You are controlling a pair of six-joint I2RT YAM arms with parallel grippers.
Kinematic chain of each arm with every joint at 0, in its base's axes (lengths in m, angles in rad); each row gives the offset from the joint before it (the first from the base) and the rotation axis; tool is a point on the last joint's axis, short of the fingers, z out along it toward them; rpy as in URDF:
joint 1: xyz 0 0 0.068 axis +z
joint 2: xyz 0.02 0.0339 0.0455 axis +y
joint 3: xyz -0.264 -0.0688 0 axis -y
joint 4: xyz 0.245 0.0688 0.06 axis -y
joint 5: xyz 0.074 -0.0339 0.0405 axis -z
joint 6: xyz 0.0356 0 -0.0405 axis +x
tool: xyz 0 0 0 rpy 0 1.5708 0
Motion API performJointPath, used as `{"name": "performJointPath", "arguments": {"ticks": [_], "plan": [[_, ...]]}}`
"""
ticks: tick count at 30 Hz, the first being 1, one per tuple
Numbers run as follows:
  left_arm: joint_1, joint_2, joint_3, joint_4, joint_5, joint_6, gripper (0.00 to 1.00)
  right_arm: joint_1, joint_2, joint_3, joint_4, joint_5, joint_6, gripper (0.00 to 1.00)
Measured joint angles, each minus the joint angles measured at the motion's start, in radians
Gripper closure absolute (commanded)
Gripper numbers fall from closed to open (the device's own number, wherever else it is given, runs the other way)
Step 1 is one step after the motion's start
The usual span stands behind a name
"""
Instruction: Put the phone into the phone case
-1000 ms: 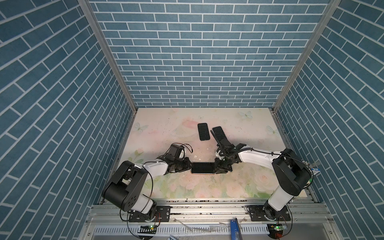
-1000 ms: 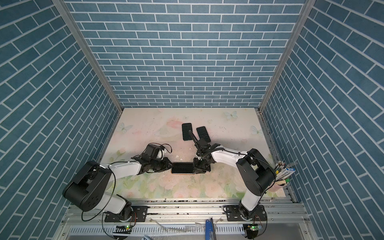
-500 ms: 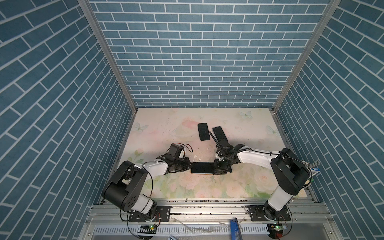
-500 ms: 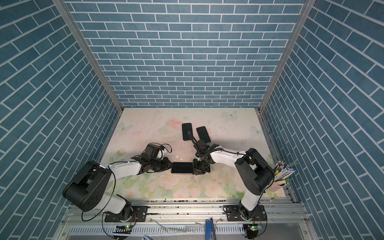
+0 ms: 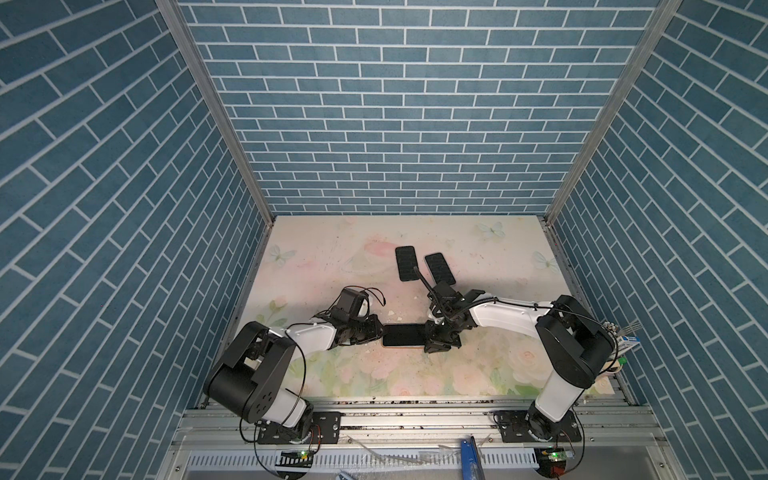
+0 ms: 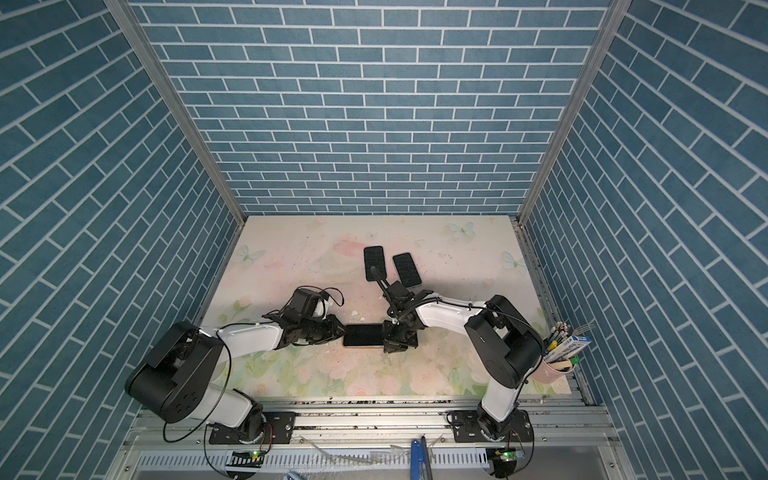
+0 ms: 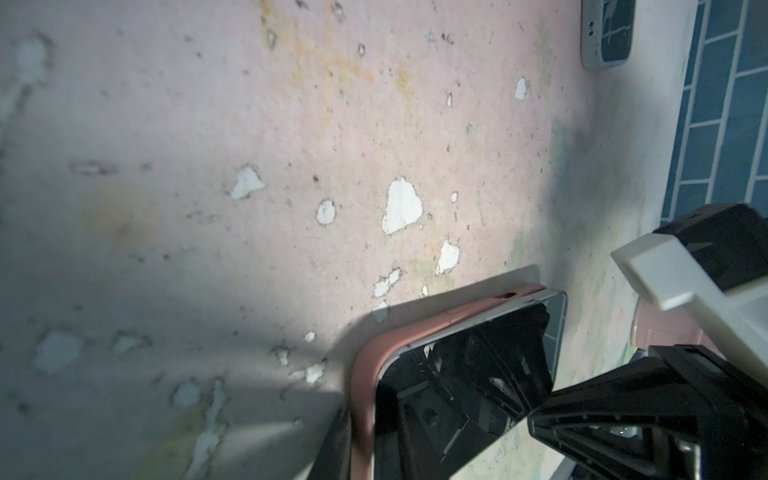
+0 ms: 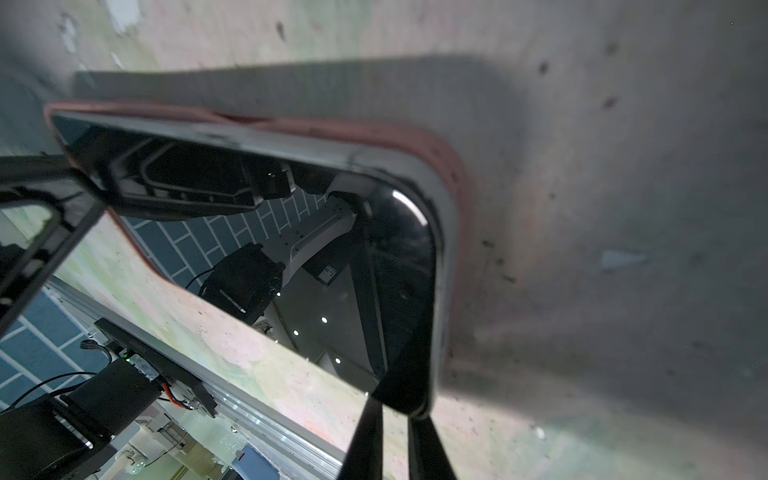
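Note:
The phone (image 5: 404,335) lies screen up near the table's front middle, resting in the pink phone case (image 7: 365,374). In the right wrist view the phone's (image 8: 291,249) silver side shows above the case rim (image 8: 453,174). My left gripper (image 5: 379,332) is at the phone's left end. Only one dark finger (image 7: 332,449) shows, beside the case rim. My right gripper (image 5: 430,338) is at the right end, its two fingers nearly together on the phone's corner (image 8: 395,415).
Two flat black phone-like slabs (image 5: 406,264) (image 5: 439,268) lie side by side behind the right arm. A pink cup of pens (image 6: 557,365) stands at the table's right front edge. Blue brick walls close in three sides.
The right gripper has shifted slightly at the phone's right end. The phone and the left arm stay about where they were.

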Motion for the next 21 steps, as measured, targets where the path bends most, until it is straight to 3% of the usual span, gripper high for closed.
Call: {"name": "performJointPath", "arguments": {"ticks": [9,21], "plan": [[-0.007,-0.079,-0.018,-0.093,-0.058,-0.042,0.60,-0.020,-0.089,-0.001,-0.003,0.047,-0.007,0.82],[-0.055,-0.070,-0.008,-0.121,-0.069,-0.056,0.69,-0.062,-0.105,-0.017,-0.002,0.061,-0.024,0.82]]}}
